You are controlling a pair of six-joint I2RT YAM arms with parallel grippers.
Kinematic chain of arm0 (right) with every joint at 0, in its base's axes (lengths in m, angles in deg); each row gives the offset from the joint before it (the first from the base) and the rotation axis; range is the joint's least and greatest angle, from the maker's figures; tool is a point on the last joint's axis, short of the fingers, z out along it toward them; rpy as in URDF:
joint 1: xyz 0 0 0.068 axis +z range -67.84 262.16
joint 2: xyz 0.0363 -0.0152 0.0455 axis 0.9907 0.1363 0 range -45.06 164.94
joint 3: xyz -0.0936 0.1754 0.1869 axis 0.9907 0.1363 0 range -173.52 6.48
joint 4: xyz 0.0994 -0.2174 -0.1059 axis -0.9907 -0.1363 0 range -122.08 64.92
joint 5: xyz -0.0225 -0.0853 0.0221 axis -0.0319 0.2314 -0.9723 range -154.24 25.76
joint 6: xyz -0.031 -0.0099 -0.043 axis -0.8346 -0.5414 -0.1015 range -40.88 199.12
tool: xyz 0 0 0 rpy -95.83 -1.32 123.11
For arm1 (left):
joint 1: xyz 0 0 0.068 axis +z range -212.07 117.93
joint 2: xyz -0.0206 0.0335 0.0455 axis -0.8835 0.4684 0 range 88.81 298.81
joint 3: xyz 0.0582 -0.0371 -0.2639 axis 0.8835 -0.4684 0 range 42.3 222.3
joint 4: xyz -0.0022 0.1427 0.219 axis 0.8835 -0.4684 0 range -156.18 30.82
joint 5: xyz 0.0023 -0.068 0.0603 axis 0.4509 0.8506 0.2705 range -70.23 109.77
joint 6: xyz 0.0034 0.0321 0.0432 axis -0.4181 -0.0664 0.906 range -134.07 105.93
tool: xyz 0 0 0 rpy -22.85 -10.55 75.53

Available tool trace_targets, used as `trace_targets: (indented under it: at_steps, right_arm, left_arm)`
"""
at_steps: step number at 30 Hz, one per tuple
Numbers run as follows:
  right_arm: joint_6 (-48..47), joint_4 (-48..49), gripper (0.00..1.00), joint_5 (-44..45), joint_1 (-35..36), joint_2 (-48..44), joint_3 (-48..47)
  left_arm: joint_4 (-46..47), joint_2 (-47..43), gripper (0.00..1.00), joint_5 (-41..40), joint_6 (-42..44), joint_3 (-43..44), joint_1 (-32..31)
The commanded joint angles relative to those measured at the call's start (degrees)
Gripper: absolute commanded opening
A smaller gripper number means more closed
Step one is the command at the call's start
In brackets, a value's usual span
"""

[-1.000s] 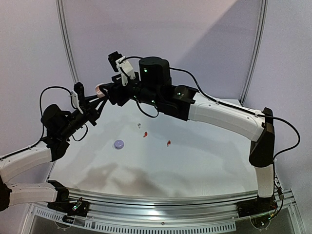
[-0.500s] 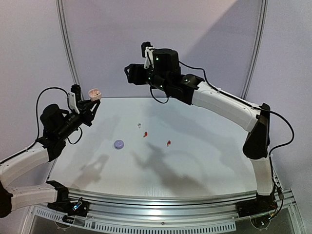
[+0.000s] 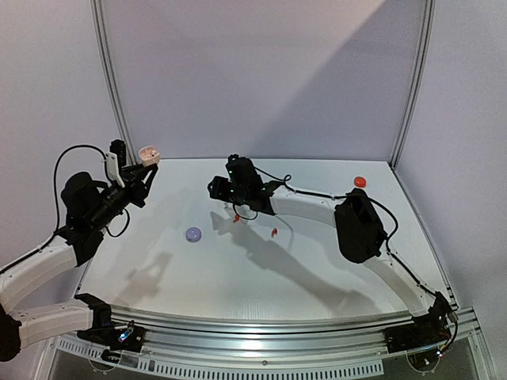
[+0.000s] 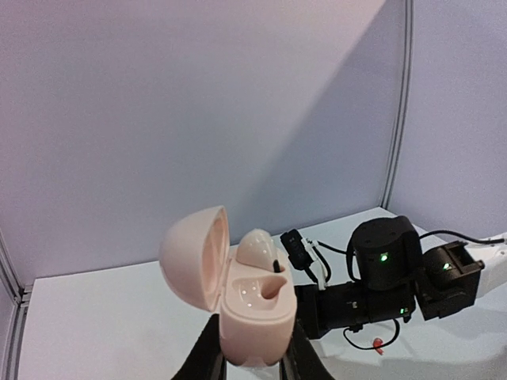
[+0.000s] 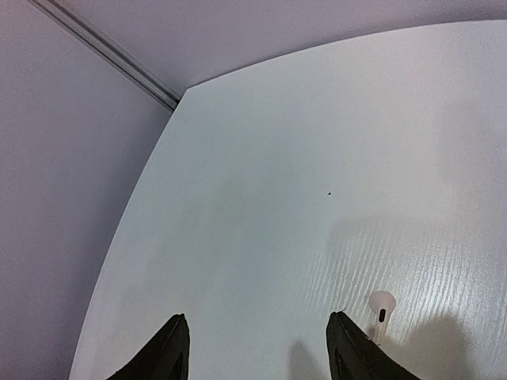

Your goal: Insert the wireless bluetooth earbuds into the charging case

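Charging case (image 4: pixel 249 313): lid open, clamped aloft in left gripper (image 4: pixel 252 350); one pale earbud (image 4: pixel 257 247) sat in it, second socket vacant. Right gripper (image 5: pixel 258 336): jaws apart, empty, low beside loose white earbud (image 5: pixel 381 305). Red earbuds (image 3: pixel 236 218) lay unplaced.

I am seeing bright, diffuse light falling from above onto the glossy white tabletop (image 3: pixel 317 269). Soft grey shadows are spreading across its middle, and glare is glinting off the curved silver rail (image 3: pixel 253 346) at its near edge, where the overhead picture is bowing. The tiny white stemmed earbud (image 5: pixel 381 307) on it is showing sharp.
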Motion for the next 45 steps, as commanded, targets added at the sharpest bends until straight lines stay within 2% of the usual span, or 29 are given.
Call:
trace_targets:
  at_steps: [1,10,18,35,45]
  right_arm:
    - [5.33,8.16,0.6,-1.42,-1.15,2.76,-4.14]
    - [12.15,7.92,0.58,0.9,-3.44,7.32,-5.06]
    - [15.92,7.57,0.54,-3.03,-4.0,11.24,-6.78]
    - [15.6,5.26,0.42,-3.46,-4.37,15.34,-9.33]
    - [11.33,2.8,0.35,-10.17,-4.32,15.81,-10.63]
  left_arm:
    - [-0.93,-1.35,0.0,0.2,0.37,-1.59,1.17]
    - [0.5,-1.72,0.0,-0.13,0.27,-2.77,2.01]
    - [0.66,-1.77,0.0,-0.41,0.47,-3.38,2.73]
    - [-0.15,-1.76,0.0,-0.28,0.33,-3.52,3.21]
    - [-0.16,-0.81,0.0,0.27,-0.75,-3.62,3.46]
